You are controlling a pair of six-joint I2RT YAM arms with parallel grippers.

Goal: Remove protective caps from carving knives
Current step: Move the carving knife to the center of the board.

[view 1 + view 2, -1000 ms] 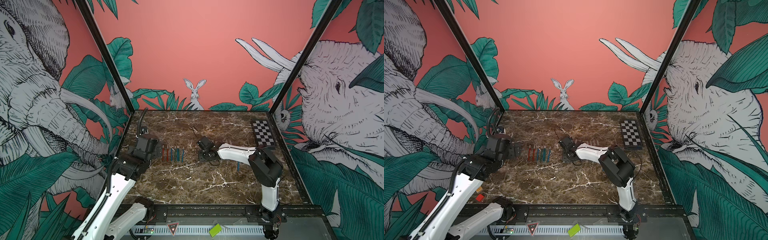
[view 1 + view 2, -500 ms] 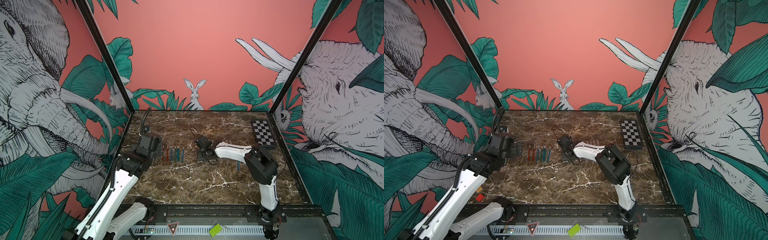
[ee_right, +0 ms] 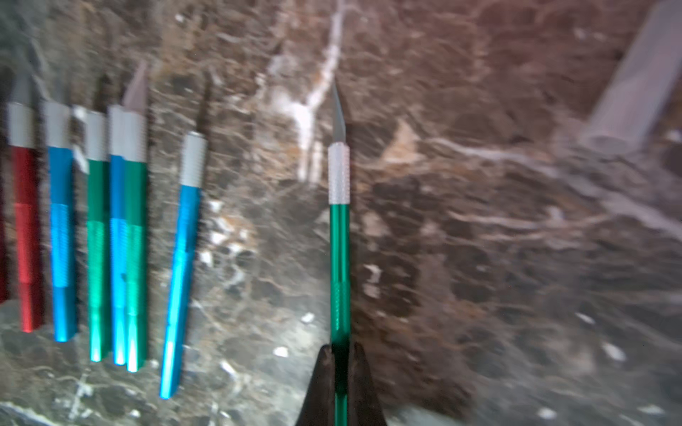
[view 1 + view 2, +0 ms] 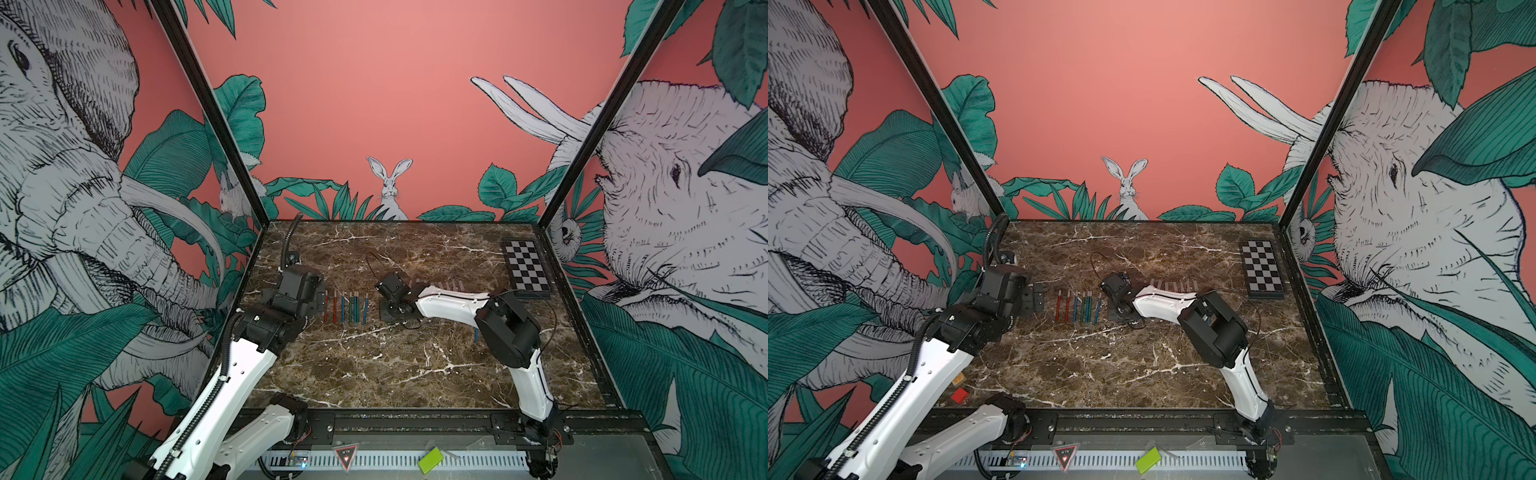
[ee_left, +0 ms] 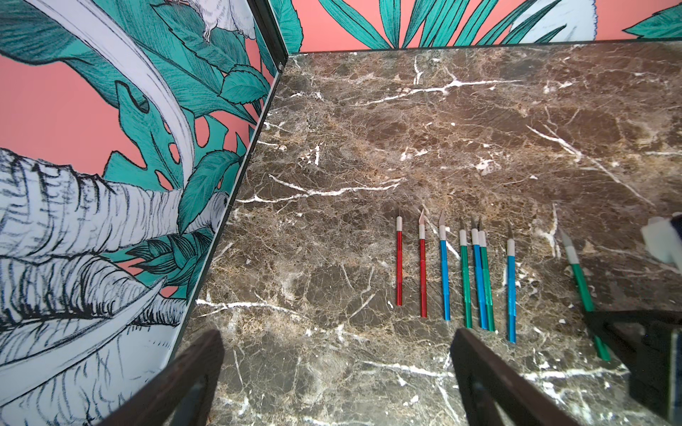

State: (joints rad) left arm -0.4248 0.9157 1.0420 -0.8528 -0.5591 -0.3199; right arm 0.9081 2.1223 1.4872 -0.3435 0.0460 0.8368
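In both top views the right arm [image 4: 453, 301] covers part of the row of small translucent greyish plastic protective caps [image 4: 1177, 286] lying behind it on the dark brown, white-veined marble tabletop [image 4: 374, 374], so they cannot be counted. The right wrist view shows only one cap [image 3: 634, 85], blurred and cut off at the frame edge. A short blue streak [image 4: 476, 334] beside that arm's elbow is too hidden to identify. The right gripper [image 3: 340, 356] has its dark jaws pinched on the rear end of a thin green-handled carving knife [image 3: 339, 258]. The knife's silver collar and bare pointed blade stick out ahead of the jaws, and I cannot tell whether it rests on the marble or is raised. The left gripper [image 5: 336, 343] has its jaws spread wide with nothing between them. One of its fingers stands just short of the handle ends of the loose carving knives [image 5: 465, 280], a row that lies off to that finger's side of the gap. That row counts seven: two red, three blue and two green, side by side with blades bare, one blue and one green pressed together. With the held one, eight knives show.
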